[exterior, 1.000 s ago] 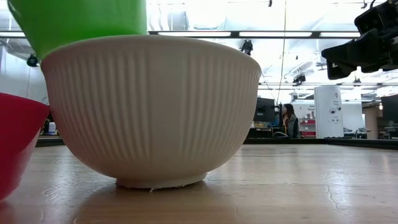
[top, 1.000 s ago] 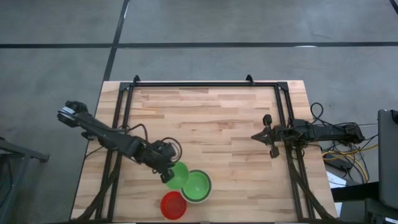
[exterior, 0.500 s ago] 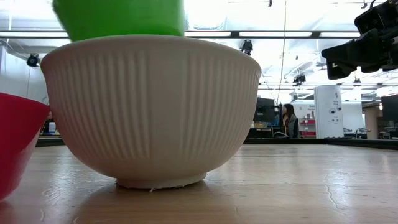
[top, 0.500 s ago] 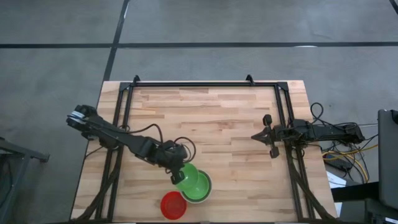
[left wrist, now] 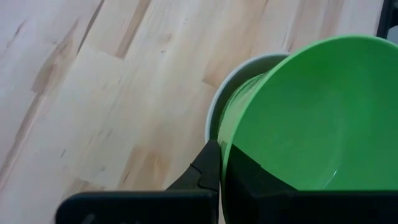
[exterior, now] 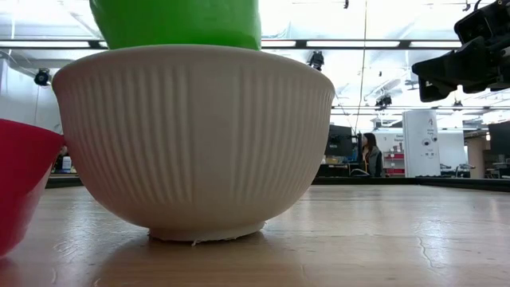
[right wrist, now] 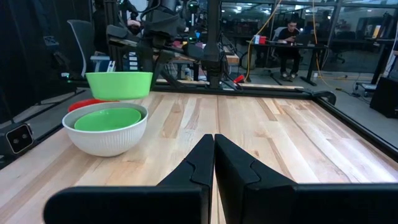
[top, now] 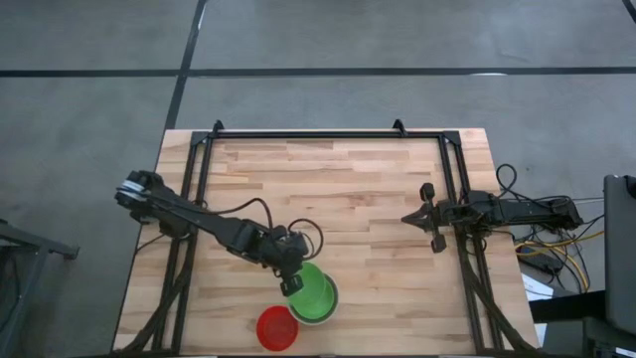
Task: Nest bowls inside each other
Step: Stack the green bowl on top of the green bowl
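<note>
A: What's under the table (top: 328,189)?
B: Grey floor (top: 89,99), crossed by 1 dark line (top: 318,72) running side to side and another going slantwise on the left.
A: And the top?
B: Light wood planks with a black frame (top: 328,133) along the far edge and both sides.
A: Past it?
B: A bright ceiling with strip lights (exterior: 382,45), desks, an office chair (right wrist: 79,37), and at least 2 people far back.
</note>
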Robot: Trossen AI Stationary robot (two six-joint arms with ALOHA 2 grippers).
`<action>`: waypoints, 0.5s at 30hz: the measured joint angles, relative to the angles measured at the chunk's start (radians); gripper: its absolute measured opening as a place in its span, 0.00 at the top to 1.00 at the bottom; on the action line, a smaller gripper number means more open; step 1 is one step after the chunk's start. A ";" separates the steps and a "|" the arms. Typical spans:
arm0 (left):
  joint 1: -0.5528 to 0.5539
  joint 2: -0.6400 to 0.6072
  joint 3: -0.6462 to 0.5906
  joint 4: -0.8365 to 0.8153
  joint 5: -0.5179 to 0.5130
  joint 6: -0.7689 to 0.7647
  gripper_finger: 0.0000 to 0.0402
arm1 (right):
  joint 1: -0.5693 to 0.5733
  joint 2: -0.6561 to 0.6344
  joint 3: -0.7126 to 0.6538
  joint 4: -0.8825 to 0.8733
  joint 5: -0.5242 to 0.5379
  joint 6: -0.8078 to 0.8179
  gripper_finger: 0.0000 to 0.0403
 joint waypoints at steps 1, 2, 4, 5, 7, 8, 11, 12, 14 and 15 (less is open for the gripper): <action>0.001 0.002 0.000 0.008 0.000 -0.001 0.99 | 0.000 0.000 0.000 0.000 0.000 0.000 0.98; 0.002 0.004 0.000 0.010 0.000 -0.005 0.99 | 0.000 0.000 0.000 0.000 0.000 0.000 0.98; 0.004 0.012 0.000 0.012 0.000 -0.012 0.99 | 0.000 0.000 0.000 0.000 0.000 0.000 0.98; 0.004 0.016 0.000 0.017 0.000 -0.012 0.99 | 0.000 0.000 0.000 0.000 0.000 0.000 0.98; 0.004 0.025 0.000 0.021 0.003 -0.012 0.99 | 0.000 0.000 0.000 0.000 0.000 0.000 0.98; 0.004 0.029 0.000 0.023 0.007 -0.013 0.99 | 0.000 0.000 0.000 0.000 0.000 0.000 0.98; 0.004 0.042 0.000 0.035 0.018 -0.015 0.99 | 0.000 0.000 0.000 0.000 0.000 0.000 0.98; 0.004 0.046 0.000 0.037 0.021 -0.020 0.99 | 0.000 0.000 0.000 0.000 0.000 0.000 0.98; 0.004 0.052 -0.001 0.041 0.031 -0.031 0.99 | 0.000 0.000 0.000 0.000 0.000 0.000 0.98; 0.004 0.054 -0.001 0.046 0.032 -0.039 0.99 | 0.000 0.000 0.000 0.000 0.000 0.000 0.98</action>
